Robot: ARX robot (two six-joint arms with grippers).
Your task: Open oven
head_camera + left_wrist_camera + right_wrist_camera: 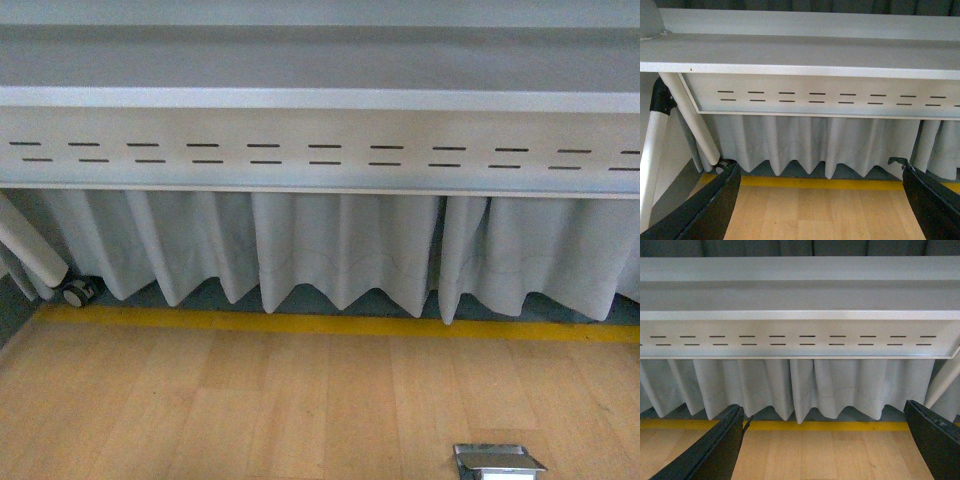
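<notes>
The oven is out of view in all three views. My left gripper (820,200) is open and empty, its two black fingers (705,210) wide apart, looking under a grey table toward a white curtain. My right gripper (822,442) is open and empty too, its black fingers (715,450) spread wide over the wooden floor. Neither arm shows in the front view.
A grey table (320,100) with a slotted front panel spans the front view. A white pleated curtain (340,250) hangs behind it above a yellow floor stripe (320,325). White table legs (690,115) and a castor (78,292) stand at the left. A metal floor box (497,462) sits in the wooden floor.
</notes>
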